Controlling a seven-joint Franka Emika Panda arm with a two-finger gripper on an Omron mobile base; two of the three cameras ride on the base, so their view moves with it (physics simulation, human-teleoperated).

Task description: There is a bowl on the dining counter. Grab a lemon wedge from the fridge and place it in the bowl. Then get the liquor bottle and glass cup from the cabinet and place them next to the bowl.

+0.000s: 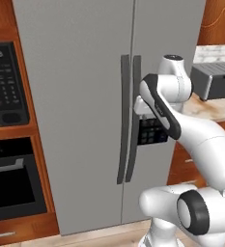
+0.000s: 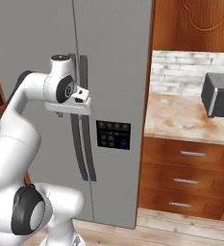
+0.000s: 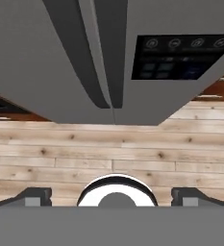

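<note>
The fingers (image 3: 36,197) stand spread wide apart at the bottom of the hand view, holding nothing, pointing down toward the wooden floor (image 3: 132,149) in front of the fridge (image 3: 46,57). The gripper (image 3: 111,199) hangs just before the fridge's shut double doors, close to the two dark handles (image 3: 106,57). The arm (image 1: 181,125) rises from the base, bends at the elbow and reaches forward, wrist at handle height. The handles (image 1: 129,118) run upright, side by side along the seam between the doors, with a dark control panel (image 2: 113,135) on the right door. A worktop (image 2: 185,120) to the right carries a dark toaster (image 2: 220,95).
</note>
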